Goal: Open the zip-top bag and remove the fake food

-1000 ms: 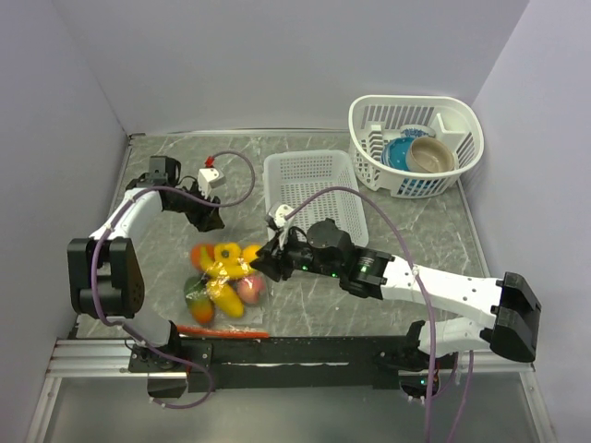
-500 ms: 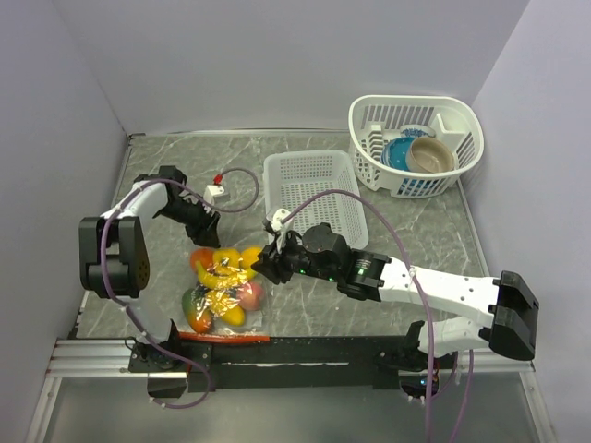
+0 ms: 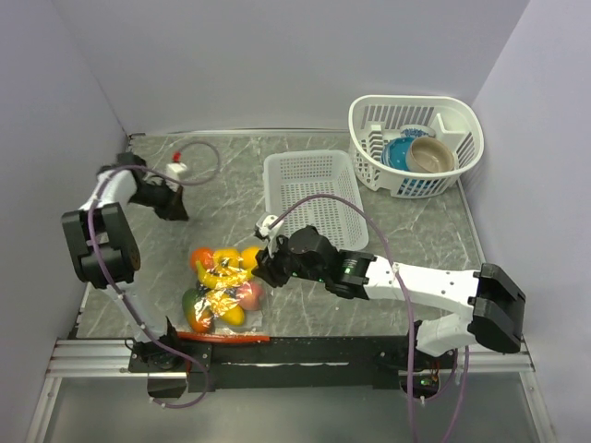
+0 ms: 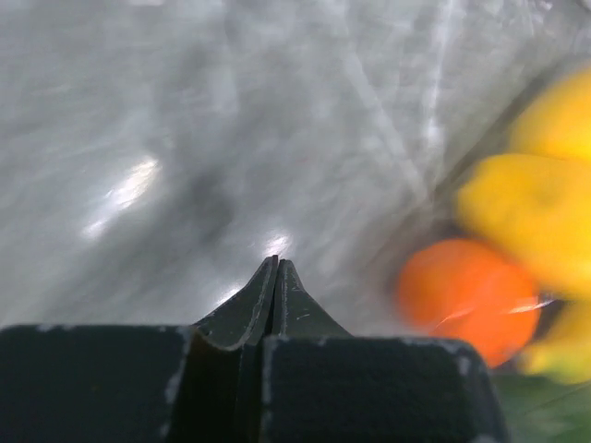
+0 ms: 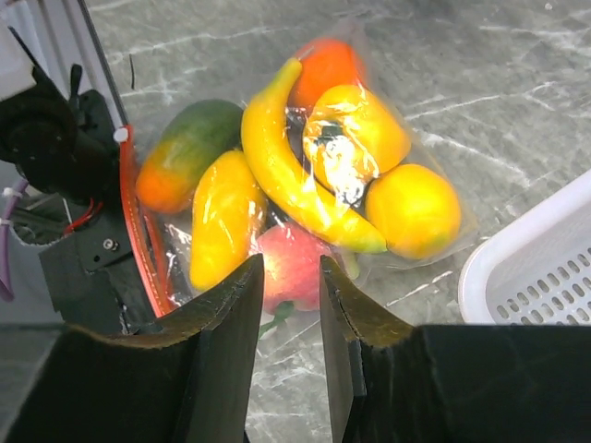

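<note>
Your left fingers (image 4: pixel 249 309) are clenched on nothing, upper left of the top view. Your right fingers (image 5: pixel 222 341) stand parted over the zip-top bag (image 3: pixel 222 288), lower left on the tabletop (image 3: pixel 443 231), with the fake food (image 5: pixel 277 166) inside it.

**Grey marbled table** (image 3: pixel 231 166). A clear bag (image 3: pixel 220 303) of plastic fruit (image 3: pixel 226 258) lies flat just ahead of the right gripper (image 3: pixel 261 268). The bag's red zip strip (image 3: pixel 226 336) is at the table's near edge, and the bag is well apart from the left gripper (image 3: pixel 175 208). A white slotted tray (image 3: pixel 309 185) lies just beside the right gripper on its far side. A round white basket (image 3: pixel 369 129) stands right next to the tray, at its back right.
</note>
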`<control>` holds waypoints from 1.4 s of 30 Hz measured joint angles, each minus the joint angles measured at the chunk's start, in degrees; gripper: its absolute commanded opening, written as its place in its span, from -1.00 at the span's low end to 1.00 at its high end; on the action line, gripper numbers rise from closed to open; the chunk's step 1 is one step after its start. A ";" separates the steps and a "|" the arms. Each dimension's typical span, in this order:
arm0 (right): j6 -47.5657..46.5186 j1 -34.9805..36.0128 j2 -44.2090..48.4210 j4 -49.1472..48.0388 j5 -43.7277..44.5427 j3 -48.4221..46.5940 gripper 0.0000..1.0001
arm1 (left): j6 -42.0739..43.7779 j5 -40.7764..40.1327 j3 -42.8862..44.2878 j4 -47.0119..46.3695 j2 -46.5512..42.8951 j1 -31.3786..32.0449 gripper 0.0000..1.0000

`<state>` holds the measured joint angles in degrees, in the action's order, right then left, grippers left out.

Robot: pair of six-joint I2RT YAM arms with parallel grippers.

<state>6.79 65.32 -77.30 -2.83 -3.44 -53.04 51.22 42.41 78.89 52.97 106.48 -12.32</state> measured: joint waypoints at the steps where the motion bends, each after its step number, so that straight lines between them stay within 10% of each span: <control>1: -0.09 0.00 -0.33 0.07 0.00 -0.11 -0.15 | 0.92 0.42 2.38 1.55 0.33 -2.12 -0.32; 2: -0.24 0.00 -0.66 0.09 -0.04 -0.22 -0.11 | 2.56 1.14 4.66 3.85 1.03 -3.52 0.05; 7: -0.50 0.00 -3.52 0.09 -1.16 -0.42 -0.17 | 9.94 5.60 10.56 14.78 3.21 -3.74 0.44; 24: 0.39 0.00 -13.75 -0.92 -3.74 -0.66 0.11 | 18.99 5.75 -0.22 23.34 -2.86 7.17 0.68; 37: 0.39 0.00 -15.76 -1.25 -3.61 -1.27 0.08 | 19.26 2.47 -4.13 19.76 2.08 8.28 0.48; 42: 0.39 0.00 -15.82 -1.29 -3.41 -1.42 0.01 | 16.59 2.32 -6.43 17.11 1.77 8.79 -0.06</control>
<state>7.18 65.32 -93.12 -4.12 -6.85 -54.46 67.81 44.73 72.47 70.08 108.25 -3.53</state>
